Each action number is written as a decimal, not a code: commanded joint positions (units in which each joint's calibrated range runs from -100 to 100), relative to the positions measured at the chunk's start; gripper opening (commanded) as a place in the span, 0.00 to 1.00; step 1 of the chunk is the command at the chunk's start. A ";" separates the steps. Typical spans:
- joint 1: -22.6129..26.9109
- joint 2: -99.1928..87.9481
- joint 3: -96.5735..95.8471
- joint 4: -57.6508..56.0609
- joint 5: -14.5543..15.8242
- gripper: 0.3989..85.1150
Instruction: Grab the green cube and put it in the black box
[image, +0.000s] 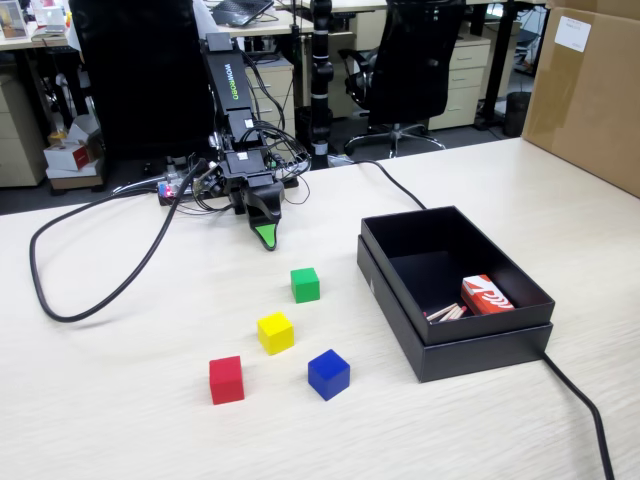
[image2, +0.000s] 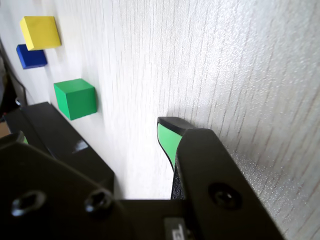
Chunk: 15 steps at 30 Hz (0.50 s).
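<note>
The end effector (image: 265, 236) points down at the counter (image: 120, 400), holding nothing; whether it is released or clenched I cannot tell. The green cube (image: 305, 284) lies near in front of it, left of the black box (image: 452, 345) in the fixed view.

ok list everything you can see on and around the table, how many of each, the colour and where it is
green cube: one, bright green, on the table just ahead of the arm's tip
yellow cube: one, yellow, near the table centre in the fixed view
red cube: one, red, front left
blue cube: one, blue, front, right of the red one
black box: one, matte black, open, right side of the table
red packet: one, red and white, inside the box
cables: two, black, one looping on the left, one running behind the box and out on its right
cardboard carton: one, brown, far right
office chairs: two, black, behind the table
end effector: one, black with green tip, pointing down at the table
</note>
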<state>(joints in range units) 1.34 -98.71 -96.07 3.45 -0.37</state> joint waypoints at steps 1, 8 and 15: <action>0.00 0.08 -0.84 -1.59 -0.10 0.59; 0.00 0.08 -0.84 -1.59 -0.10 0.59; 0.00 0.08 -0.84 -1.50 -0.10 0.59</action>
<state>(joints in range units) 1.34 -98.71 -96.07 3.45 -0.37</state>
